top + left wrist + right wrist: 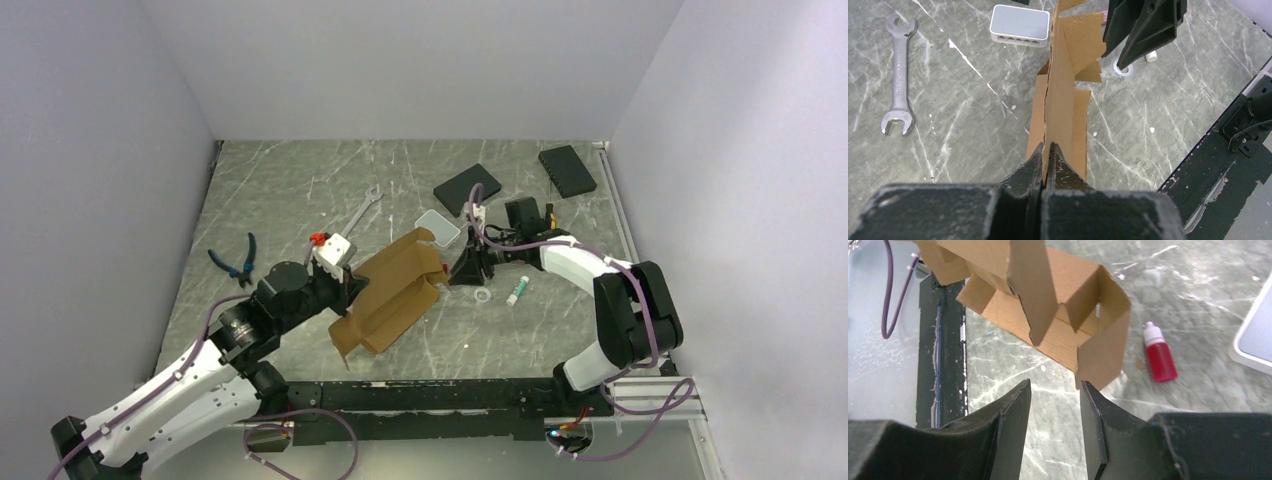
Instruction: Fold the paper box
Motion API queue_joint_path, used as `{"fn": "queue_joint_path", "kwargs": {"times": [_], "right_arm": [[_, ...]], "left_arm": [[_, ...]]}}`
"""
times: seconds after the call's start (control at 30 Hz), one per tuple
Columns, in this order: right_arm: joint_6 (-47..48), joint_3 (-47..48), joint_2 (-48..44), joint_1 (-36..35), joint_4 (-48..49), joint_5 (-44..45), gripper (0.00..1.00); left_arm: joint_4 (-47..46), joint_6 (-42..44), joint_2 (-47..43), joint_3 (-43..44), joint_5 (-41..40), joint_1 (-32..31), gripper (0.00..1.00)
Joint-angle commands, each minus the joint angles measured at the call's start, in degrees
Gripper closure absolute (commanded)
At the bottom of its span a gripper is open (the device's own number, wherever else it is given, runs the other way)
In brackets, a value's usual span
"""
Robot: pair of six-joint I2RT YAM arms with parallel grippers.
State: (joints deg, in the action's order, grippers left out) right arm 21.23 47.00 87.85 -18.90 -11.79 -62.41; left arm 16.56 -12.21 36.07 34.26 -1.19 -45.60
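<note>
While left pincer point(1047, 152) pinches paper box point(1064, 75), half-folded

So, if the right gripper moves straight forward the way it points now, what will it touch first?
Most likely the paper box: its hanging end panel sits just ahead of the open right gripper. The red bottle lies off to the side. Exact depth is unclear.

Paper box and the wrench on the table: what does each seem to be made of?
Paper box: brown corrugated cardboard, matte and unprinted. Faint flute lines show on its inner face, and the cut edges look rough and fibrous. Wrench: metal, probably steel, with a dull grey satin finish and soft highlights along the shank.
</note>
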Motion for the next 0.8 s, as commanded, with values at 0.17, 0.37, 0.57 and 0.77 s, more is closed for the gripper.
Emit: {"fn": "queue_joint_path", "kwargs": {"times": [0.17,0.37,0.57,0.77], "right_arm": [[-6.6,0.4,-1.3,5.4,6.9,3.0,0.55],[-15.6,-0.5,-0.1,4.2,17.7,15.8,0.54],[-11.6,4.4,5.7,-0.3,16.3,17.5,0.51],[-8.7,7.5,9.8,-1.9,14.4,16.1,0.48]], "left_arm": [[3.2,2.6,1.2,2.6,-0.5,-1.4,1.00],[2.7,3.1,1.7,2.6,0.0,-1.8,1.00],[2.8,3.3,1.1,2.7,-0.1,-2.1,1.00],[2.6,3.5,0.4,2.5,-0.4,-2.5,1.00]]}}
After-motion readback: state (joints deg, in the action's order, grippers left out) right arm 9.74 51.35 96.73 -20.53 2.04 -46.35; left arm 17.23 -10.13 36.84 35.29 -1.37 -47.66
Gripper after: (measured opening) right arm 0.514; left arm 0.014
